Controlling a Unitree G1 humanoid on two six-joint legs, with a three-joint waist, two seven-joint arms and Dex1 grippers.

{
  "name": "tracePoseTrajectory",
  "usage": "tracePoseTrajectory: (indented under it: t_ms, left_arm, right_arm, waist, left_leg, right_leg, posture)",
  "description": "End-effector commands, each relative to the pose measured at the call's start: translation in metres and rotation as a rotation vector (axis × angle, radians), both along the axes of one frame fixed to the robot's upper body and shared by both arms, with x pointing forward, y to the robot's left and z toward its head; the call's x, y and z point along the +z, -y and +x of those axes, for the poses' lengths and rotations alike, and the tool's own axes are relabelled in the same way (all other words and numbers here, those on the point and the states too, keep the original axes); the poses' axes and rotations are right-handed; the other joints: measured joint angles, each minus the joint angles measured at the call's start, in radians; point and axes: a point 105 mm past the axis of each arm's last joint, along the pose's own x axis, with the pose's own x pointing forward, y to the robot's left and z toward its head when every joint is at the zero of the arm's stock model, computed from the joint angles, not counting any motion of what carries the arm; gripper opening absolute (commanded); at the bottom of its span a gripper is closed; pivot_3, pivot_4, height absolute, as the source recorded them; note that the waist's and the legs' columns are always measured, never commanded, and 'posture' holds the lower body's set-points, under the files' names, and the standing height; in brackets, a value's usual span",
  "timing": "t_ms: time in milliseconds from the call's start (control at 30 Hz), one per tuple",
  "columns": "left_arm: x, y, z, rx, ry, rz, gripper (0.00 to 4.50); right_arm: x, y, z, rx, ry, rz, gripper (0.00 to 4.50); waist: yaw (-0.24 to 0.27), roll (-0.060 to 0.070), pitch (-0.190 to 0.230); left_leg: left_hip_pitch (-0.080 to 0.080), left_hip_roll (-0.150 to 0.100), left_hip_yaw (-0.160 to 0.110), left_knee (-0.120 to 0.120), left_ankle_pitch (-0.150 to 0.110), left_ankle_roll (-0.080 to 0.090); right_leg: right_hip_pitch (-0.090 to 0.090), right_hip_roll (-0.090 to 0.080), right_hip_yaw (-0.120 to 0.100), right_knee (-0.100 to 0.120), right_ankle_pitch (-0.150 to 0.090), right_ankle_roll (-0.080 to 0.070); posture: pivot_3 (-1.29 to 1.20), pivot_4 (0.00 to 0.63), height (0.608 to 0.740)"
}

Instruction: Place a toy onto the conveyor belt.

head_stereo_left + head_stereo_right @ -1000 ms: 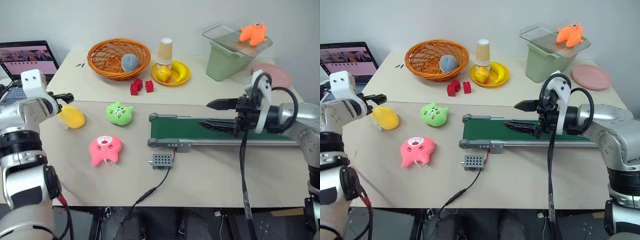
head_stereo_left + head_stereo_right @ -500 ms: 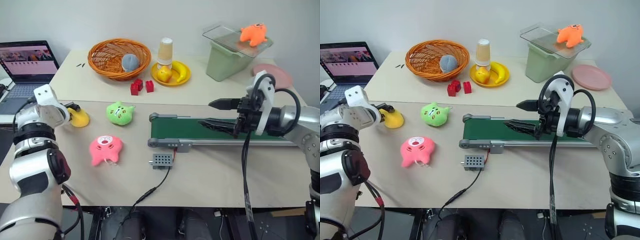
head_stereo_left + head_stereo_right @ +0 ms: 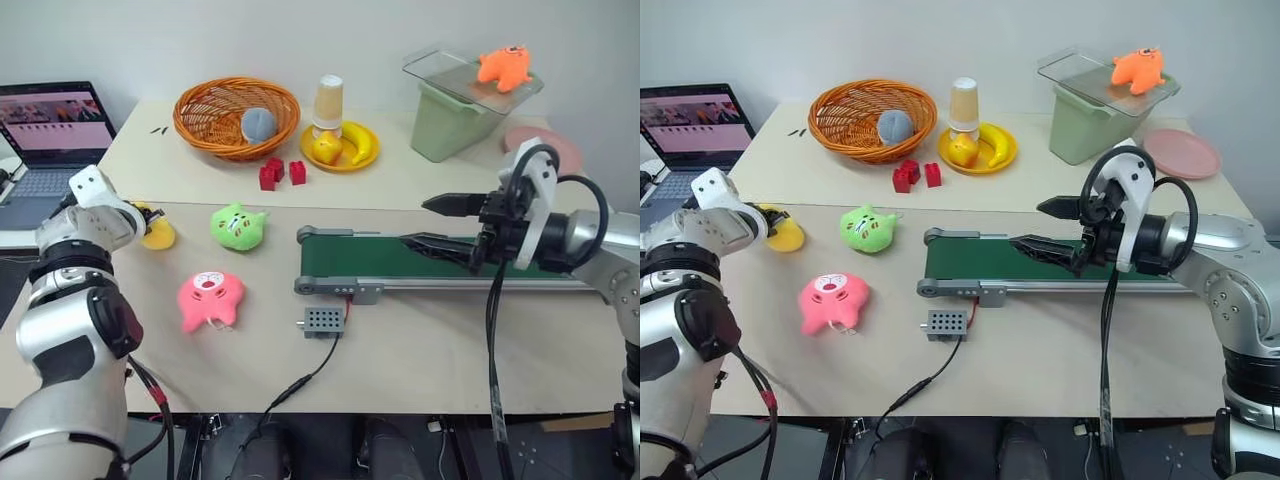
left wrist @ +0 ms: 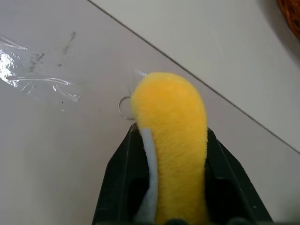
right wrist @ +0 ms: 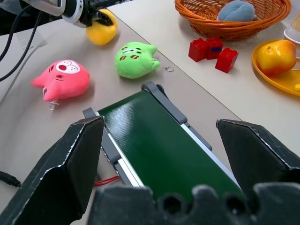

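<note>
A yellow plush toy (image 4: 171,140) lies on the table at the left edge, and my left gripper (image 3: 146,216) is shut on it, a black finger pressing each side. A green plush toy (image 3: 238,226) and a pink plush toy (image 3: 209,299) rest on the table between it and the conveyor belt (image 3: 380,258). The belt is dark green in a grey frame, with a red wire (image 3: 349,303) and a small grey control box (image 3: 322,321) at its near end. My right gripper (image 3: 418,222) hovers open over the belt, holding nothing.
An orange basket (image 3: 205,125) with a grey-blue ball stands at the back, beside red bricks (image 3: 282,172), a paper cup (image 3: 329,100) and a yellow plate (image 3: 372,160) of fruit. A green bin (image 3: 450,125) carries an orange toy (image 3: 505,65). A laptop (image 3: 55,120) sits far left.
My left gripper has moved in toward the yellow toy, rolled, and closed on it. The right gripper has stayed open over the belt.
</note>
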Motion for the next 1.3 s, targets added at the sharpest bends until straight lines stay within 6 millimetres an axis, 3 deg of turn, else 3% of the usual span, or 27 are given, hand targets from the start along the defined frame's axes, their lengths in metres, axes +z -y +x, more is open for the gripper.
tracePoseTrajectory:
  t_ms: [33, 100, 233, 333, 433, 567, 1033, 1300]
  left_arm:
    - [0.093, 0.031, 0.012, -0.167, 0.361, -0.011, 1.14]
    - [0.124, 0.057, 0.008, -0.301, 0.488, -0.011, 1.14]
    - [0.156, 0.108, -0.012, -0.551, 0.635, -0.037, 1.14]
    - [0.158, 0.145, -0.029, -0.716, 0.660, -0.073, 1.14]
    - [0.153, 0.180, -0.049, -0.853, 0.669, -0.121, 1.14]
    - [0.142, 0.208, -0.066, -0.957, 0.646, -0.153, 1.14]
    - [0.106, 0.248, -0.082, -0.981, 0.557, -0.371, 1.14]
    - [0.097, 0.258, -0.084, -0.953, 0.543, -0.418, 1.14]
  right_arm:
    - [0.011, 0.003, -0.005, -0.011, 0.040, -0.004, 4.50]
    - [0.011, 0.005, -0.005, -0.023, 0.034, 0.013, 4.50]
    - [0.007, 0.012, 0.002, -0.086, 0.004, 0.056, 4.50]
    - [-0.003, 0.015, 0.009, -0.147, -0.049, 0.107, 4.50]
    - [-0.004, 0.001, 0.012, -0.150, -0.120, 0.263, 4.50]
    - [0.002, -0.021, 0.014, -0.146, -0.199, 0.442, 4.50]
    - [0.012, -0.072, 0.004, -0.109, -0.428, 0.747, 4.50]
    - [0.014, -0.074, 0.002, -0.127, -0.443, 0.753, 4.50]
  waist:
    - [0.003, -0.001, 0.001]
    - [0.003, -0.001, 0.001]
    - [0.002, -0.001, 0.001]
    - [0.001, -0.001, 0.001]
    - [-0.003, -0.001, 0.001]
    - [-0.008, -0.001, 0.001]
    - [-0.010, -0.001, 0.001]
    - [-0.009, -0.001, 0.001]
  left_leg:
    - [-0.001, 0.000, 0.000, 0.000, 0.000, 0.000]
    - [-0.003, 0.000, 0.000, 0.001, 0.000, 0.000]
    - [-0.005, 0.000, 0.001, 0.001, 0.000, 0.000]
    - [-0.004, 0.000, 0.000, 0.001, 0.000, 0.000]
    - [0.000, 0.000, 0.000, 0.001, 0.000, -0.001]
    - [0.003, 0.002, -0.001, 0.001, 0.002, -0.003]
    - [0.003, 0.000, -0.001, -0.001, 0.002, -0.003]
    - [0.003, 0.000, -0.001, -0.001, 0.002, -0.002]
  right_leg:
    - [0.000, 0.000, -0.001, 0.000, 0.000, 0.000]
    - [-0.001, 0.000, -0.001, 0.000, 0.000, 0.000]
    - [-0.003, 0.000, -0.001, -0.001, 0.000, 0.001]
    - [-0.002, 0.000, -0.001, -0.001, 0.000, 0.001]
    - [0.001, 0.000, 0.000, 0.000, 0.000, 0.001]
    - [0.001, 0.001, 0.002, 0.002, 0.001, 0.000]
    - [0.002, 0.002, 0.002, 0.001, 0.001, -0.001]
    - [0.002, 0.002, 0.002, 0.001, 0.001, -0.001]
  posture:
    - [0.00, 0.150, 0.734]
    - [0.00, 0.150, 0.734]
    - [0.00, 0.150, 0.734]
    - [0.00, 0.150, 0.734]
    - [0.00, 0.150, 0.734]
    - [0.00, 0.150, 0.734]
    - [0.00, 0.150, 0.734]
    - [0.00, 0.150, 0.734]
